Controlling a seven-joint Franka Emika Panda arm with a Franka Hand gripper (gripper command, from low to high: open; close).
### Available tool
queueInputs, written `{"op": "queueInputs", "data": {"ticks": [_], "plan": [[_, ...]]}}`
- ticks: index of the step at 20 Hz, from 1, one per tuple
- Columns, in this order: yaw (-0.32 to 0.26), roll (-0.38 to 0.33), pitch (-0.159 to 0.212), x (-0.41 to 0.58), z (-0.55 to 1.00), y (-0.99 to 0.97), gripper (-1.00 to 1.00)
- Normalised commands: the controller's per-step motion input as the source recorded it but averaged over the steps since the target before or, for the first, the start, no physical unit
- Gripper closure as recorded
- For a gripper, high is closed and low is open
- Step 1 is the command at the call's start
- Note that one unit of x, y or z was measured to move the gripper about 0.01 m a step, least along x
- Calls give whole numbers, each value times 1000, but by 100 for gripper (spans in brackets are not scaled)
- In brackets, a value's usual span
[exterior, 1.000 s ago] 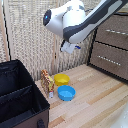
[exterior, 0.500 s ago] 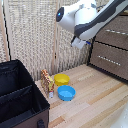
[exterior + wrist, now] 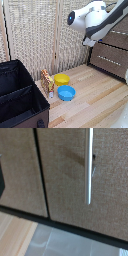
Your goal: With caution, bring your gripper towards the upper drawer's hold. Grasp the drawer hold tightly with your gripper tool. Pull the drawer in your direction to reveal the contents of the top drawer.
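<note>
- The arm (image 3: 97,20) reaches in from the upper corner on the exterior view's right, its glossy white body high above the wooden floor (image 3: 92,97).
- The gripper (image 3: 90,42) hangs at the low end of the arm, close in front of the dresser; its fingers are too small and blurred here to tell whether they are spread or closed, and the wrist view does not show them clearly either.
- The dresser stands at the edge on the exterior view's right, behind the arm. The upper drawer (image 3: 118,38) is a dark brown front partly covered by the arm, and it sits flush with the front below it.
- The lower drawer (image 3: 109,59) lies just beneath, with a faint pale bar across its middle.
- In the wrist view two brown fronts meet at a dark seam, and a thin silver handle (image 3: 90,165) runs as a long straight bar across one front (image 3: 95,198). I cannot tell from this view which drawer it belongs to. Nothing touches the bar.
- A yellow bowl (image 3: 62,79) and a blue bowl (image 3: 66,93) sit touching near the middle of the floor, with a small giraffe toy (image 3: 47,82) just beside them.
- A black bin (image 3: 21,97) fills the lower corner on the exterior view's left.
- A woven screen (image 3: 40,35) forms the back wall.
</note>
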Motion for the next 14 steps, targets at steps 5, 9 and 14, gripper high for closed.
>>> {"op": "queueInputs", "data": {"ticks": [5, 9, 14], "plan": [[1, -223, 0, -60, 0, -627, -100], [21, -129, -10, 0, 18, -643, -100], [5, -72, 0, -27, 46, -483, -100]]}}
